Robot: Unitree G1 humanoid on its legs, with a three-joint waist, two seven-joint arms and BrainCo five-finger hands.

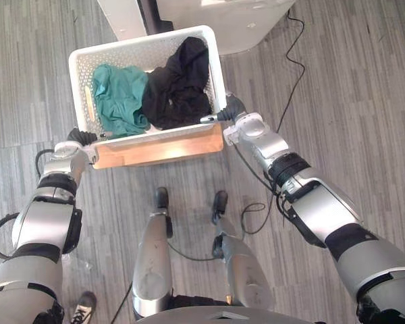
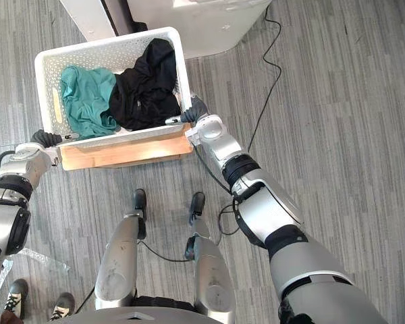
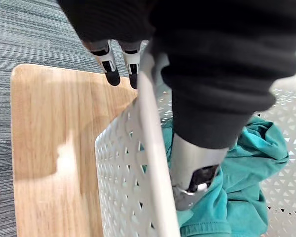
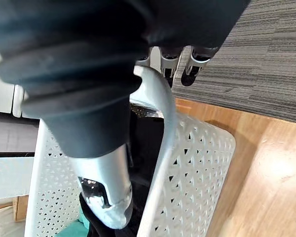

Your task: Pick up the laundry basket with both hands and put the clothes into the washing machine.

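You have a grey plank floor [image 1: 364,101] carrying a low wooden stand [image 1: 158,148] with the white laundry basket [image 1: 131,52] over it, the white washing machine [image 1: 236,27] just beyond, and a person's shoe [image 1: 84,307] near left.

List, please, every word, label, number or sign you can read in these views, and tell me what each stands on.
None can be read.
A small mark on the white appliance is too small to make out.
The laundry basket, the green garment, the black garment and the wooden board show no print.
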